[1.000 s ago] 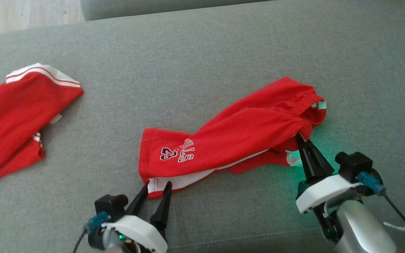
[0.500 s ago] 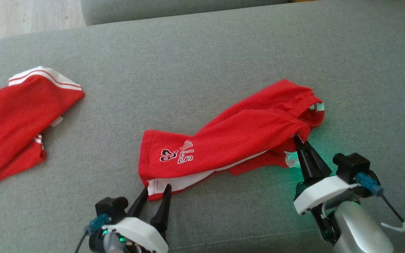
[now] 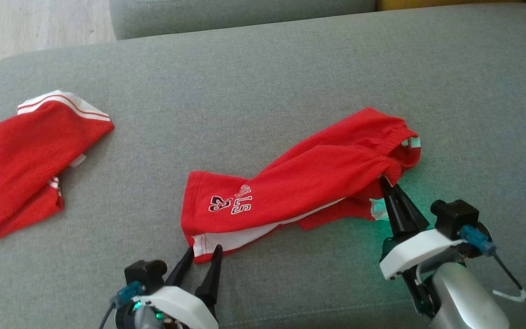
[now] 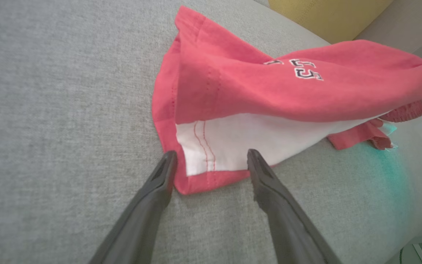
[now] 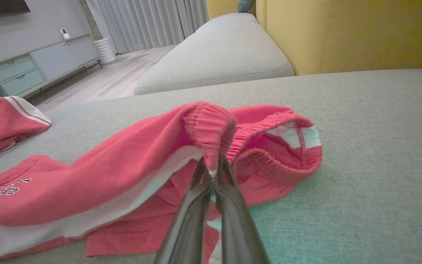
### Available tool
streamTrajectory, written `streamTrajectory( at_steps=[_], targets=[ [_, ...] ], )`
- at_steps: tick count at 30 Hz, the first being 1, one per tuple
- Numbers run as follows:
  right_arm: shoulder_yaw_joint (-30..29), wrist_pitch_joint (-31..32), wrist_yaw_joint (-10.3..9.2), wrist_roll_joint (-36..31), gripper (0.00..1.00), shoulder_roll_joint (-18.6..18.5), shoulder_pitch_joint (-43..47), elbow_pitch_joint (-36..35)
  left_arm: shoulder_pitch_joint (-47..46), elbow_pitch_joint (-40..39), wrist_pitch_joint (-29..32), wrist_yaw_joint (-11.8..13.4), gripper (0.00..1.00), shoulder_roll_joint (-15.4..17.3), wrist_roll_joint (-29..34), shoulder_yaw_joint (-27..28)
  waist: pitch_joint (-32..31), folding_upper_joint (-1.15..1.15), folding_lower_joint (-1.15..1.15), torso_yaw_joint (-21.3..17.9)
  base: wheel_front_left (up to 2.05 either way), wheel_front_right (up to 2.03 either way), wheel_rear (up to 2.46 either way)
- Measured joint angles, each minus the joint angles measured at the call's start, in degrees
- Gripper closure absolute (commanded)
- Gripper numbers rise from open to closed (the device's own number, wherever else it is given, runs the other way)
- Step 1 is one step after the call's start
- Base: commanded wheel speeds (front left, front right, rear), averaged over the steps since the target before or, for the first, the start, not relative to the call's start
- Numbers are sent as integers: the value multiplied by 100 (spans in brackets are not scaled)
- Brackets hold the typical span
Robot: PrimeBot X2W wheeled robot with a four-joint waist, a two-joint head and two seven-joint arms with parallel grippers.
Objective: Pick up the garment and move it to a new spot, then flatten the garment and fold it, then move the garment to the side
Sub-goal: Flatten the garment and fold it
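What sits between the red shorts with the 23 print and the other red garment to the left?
Between the shorts and the other garment the grey cushion is bare, in the head view.

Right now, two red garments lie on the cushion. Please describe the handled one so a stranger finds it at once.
On the grey cushion, look at the near middle. The red shorts lie stretched from the open left gripper to the right gripper, which pinches their waistband. Unlike the other red garment at far left, they carry a printed 23.
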Motion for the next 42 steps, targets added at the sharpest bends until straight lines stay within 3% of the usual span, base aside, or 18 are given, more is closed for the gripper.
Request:
streamTrajectory(
  at_steps=[3, 4, 5, 7, 9, 10, 15, 24, 33, 37, 42],
  targets=[
    [23, 0, 0, 0, 100, 0, 0, 2, -15, 9, -1, -2, 14, 7, 0, -13, 17, 0, 0, -8, 0, 0, 0],
    [33, 0, 0, 1, 100, 0, 0, 2, -25, 20, 0, -7, 24, 10, 0, -16, 22, 0, 0, -8, 0, 0, 0],
    [48, 0, 0, 8, 100, 0, 0, 2, -36, 30, 0, -8, 47, 12, 0, -20, 25, 0, 0, -9, 0, 0, 0],
    [87, 0, 0, 37, 100, 0, 0, 3, -49, 45, 7, -10, 60, 14, 0, -21, 20, 0, 0, -13, 0, 0, 0],
    [101, 0, 0, 44, 100, 0, 0, 4, -49, 45, 8, -37, 91, 15, 0, -21, 17, 0, 0, -13, 0, 0, 0],
    [109, 0, 0, 45, 100, 0, 0, 5, -49, 45, 11, -53, 98, 15, 2, -20, 13, 0, 0, -13, 0, 0, 0],
    [120, 0, 0, 59, 100, -1, 7, 35, -34, -197, 57, -52, 100, 14, 127, 69, -68, 0, 0, 21, 0, 0, 0],
    [158, 0, 0, 154, 100, -70, 8, -278, 26, -1860, 56, -54, 100, 11, 623, 1050, -523, 0, 0, 154, 0, 0, 0],
    [723, -1, 0, 625, 100, -700, -855, -1085, -1037, -2937, 54, -253, 100, 33, 1532, 1808, -761, 0, 0, 143, 0, 0, 0],
    [1084, -9, 1, 867, 100, -1077, -1494, -1247, -1767, -3077, 51, -259, 100, 246, 1686, 1874, -703, 0, 0, 142, 0, 0, 0],
    [1323, 20, 1, 1001, 100, -1298, -2599, -1114, -2802, -2403, 49, -260, 100, 485, 1842, 1774, -341, 0, 0, 161, 0, 0, 0]
  ],
)
